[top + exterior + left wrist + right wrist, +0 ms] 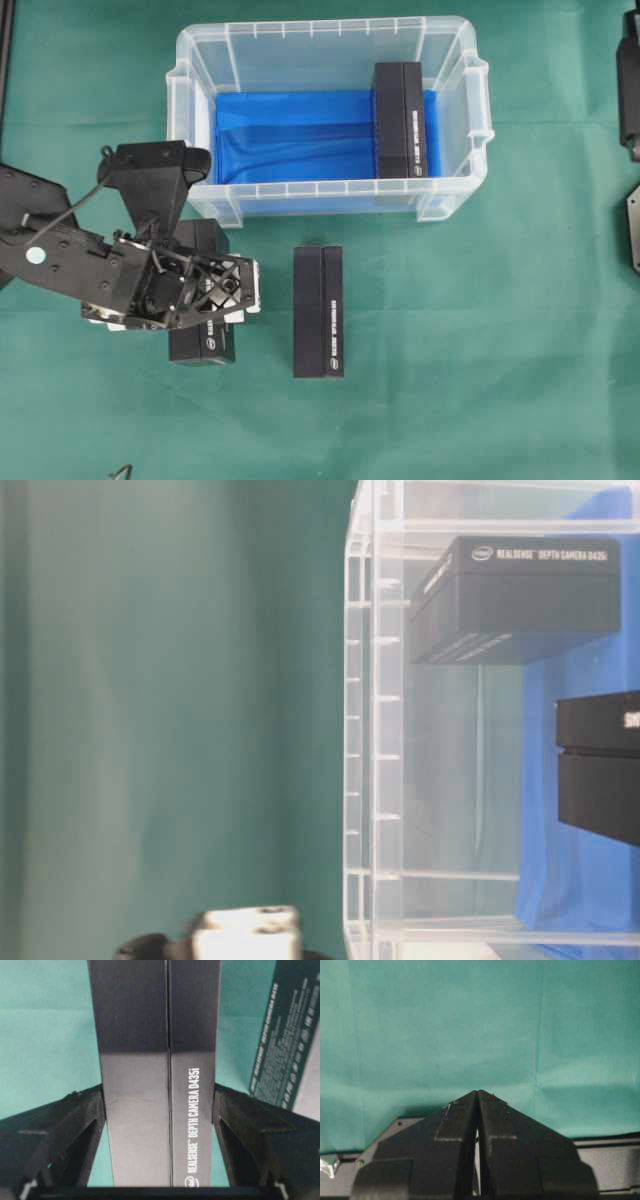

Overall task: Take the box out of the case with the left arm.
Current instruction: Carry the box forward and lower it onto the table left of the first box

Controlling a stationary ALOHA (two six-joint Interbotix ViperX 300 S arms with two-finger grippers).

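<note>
**Left gripper on a box, outside the case**

- Left gripper (159, 1110): I see its two fingers (75, 1125) pressed against the long sides of a black box (160, 1070), pinching it. The box is held in the air above the green cloth (480, 350), under the gripper.
- Second box (318, 310): on the cloth just to the gripper's right, apart from it.
- Case (190, 130): beyond the gripper, near it. A third box (400, 118) rests on the blue lining (290, 135) at the case's right end.
- Right gripper (478, 1097): fingers pressed together, holding nothing, over bare cloth.
</note>
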